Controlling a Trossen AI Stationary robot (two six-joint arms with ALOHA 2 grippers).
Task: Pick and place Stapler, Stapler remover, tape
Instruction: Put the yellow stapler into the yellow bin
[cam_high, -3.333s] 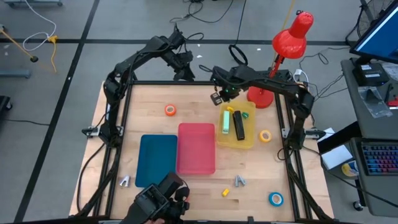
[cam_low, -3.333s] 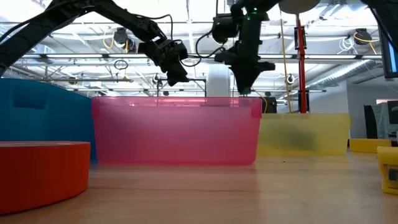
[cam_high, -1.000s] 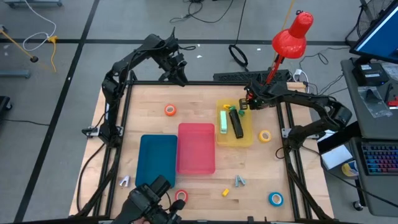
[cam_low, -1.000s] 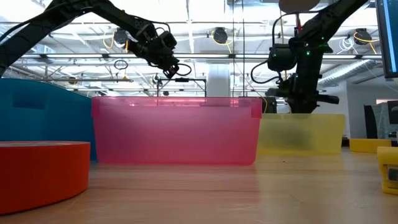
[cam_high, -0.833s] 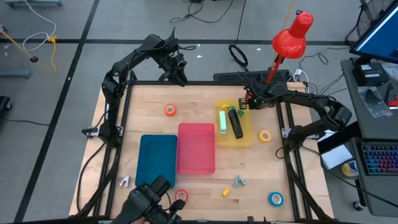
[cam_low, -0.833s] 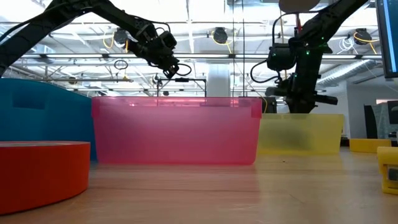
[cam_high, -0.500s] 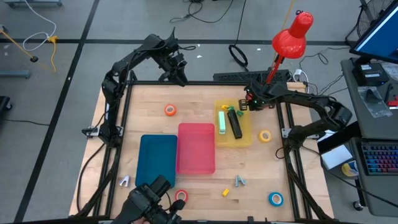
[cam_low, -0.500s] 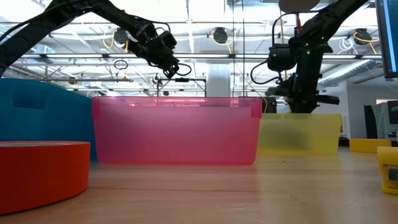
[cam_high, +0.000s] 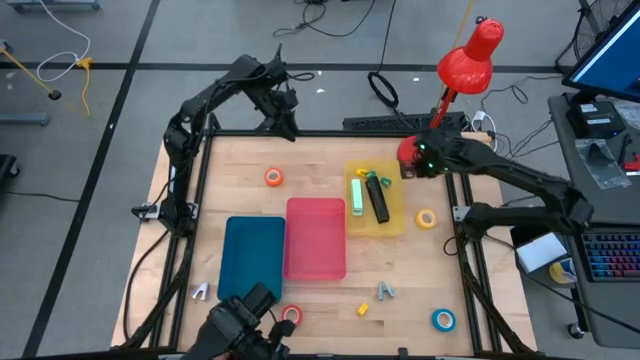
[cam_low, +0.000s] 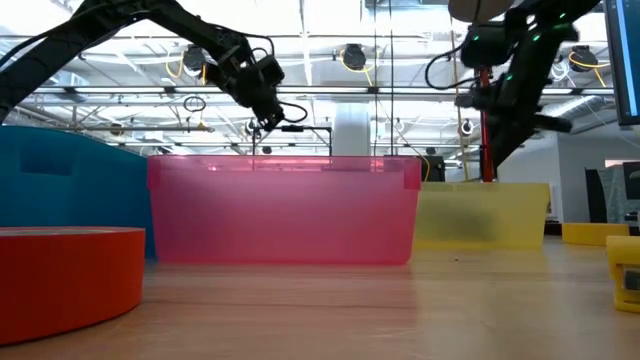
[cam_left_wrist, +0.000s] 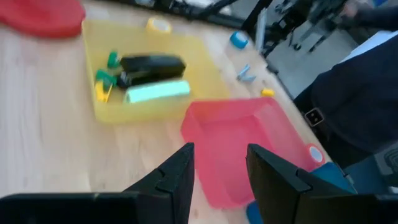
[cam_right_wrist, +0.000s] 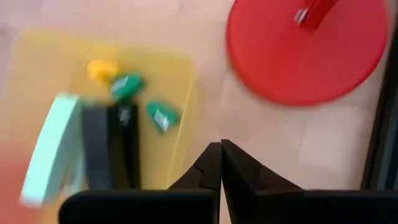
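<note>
The yellow tray (cam_high: 392, 222) holds a black stapler (cam_high: 380, 200), a pale green stapler (cam_high: 358, 195) and small green and yellow staple removers (cam_high: 372, 177). Tape rolls lie flat on the table: orange (cam_high: 273, 177), yellow (cam_high: 427, 218), blue (cam_high: 443, 320), red-orange (cam_high: 290, 315). My right gripper (cam_high: 408, 170) hangs shut and empty above the table between the tray's far right corner and the red lamp base (cam_right_wrist: 305, 50). My left gripper (cam_high: 285, 125) waits open above the table's far edge. More staple removers (cam_high: 385, 291) lie near the front.
A pink bin (cam_high: 316, 238) and a blue bin (cam_high: 252, 257) stand side by side mid-table, left of the yellow tray. The red desk lamp (cam_high: 470, 55) rises at the far right corner. A camera mount (cam_high: 250, 325) sits at the near edge. Bare wood lies around the orange tape.
My right gripper has risen from just over the yellow tray's far right corner and drawn toward the table's right edge, beside the lamp base. The things in the tray have shifted a little, and the black stapler has turned. My left arm has moved a little.
</note>
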